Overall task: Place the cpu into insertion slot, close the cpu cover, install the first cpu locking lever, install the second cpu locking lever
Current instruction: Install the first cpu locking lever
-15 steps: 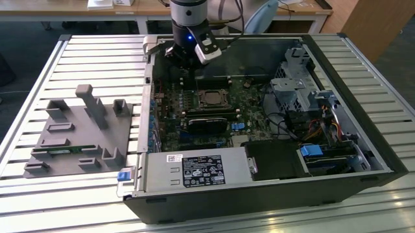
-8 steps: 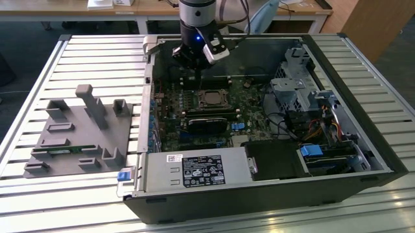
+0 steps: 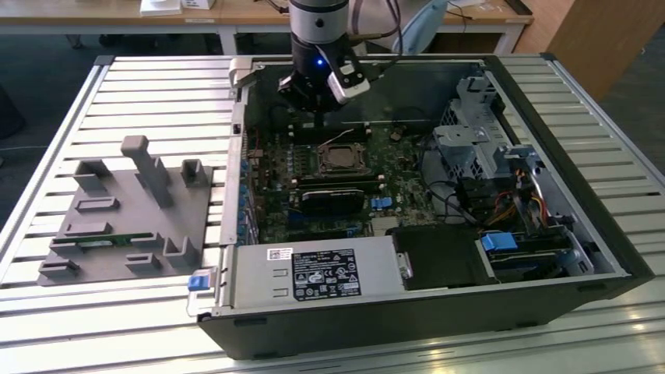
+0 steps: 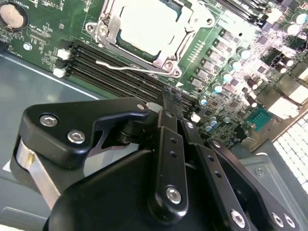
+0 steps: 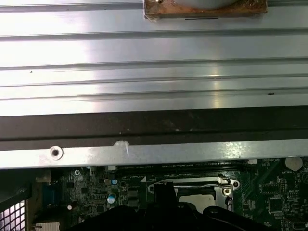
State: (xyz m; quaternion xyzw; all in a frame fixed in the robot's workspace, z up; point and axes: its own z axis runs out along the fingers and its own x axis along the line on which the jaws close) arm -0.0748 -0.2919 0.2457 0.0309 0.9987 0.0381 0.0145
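1. The cpu (image 3: 341, 160) sits in the insertion slot (image 3: 322, 160) at the centre of the exterior view, with the cpu cover (image 4: 109, 30) lowered around it.
2. A wire locking lever (image 4: 126, 67) runs along the socket edge facing the jaws and looks unlatched.
3. The gripper (image 3: 317, 95), jaws pinched together and empty, hangs just above in frame.

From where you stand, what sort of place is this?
Probably a robotics lab or test bench: a robot arm hangs over an open computer case lying on a slatted metal table, a grey parts fixture sits beside it, and wooden desks stand behind.
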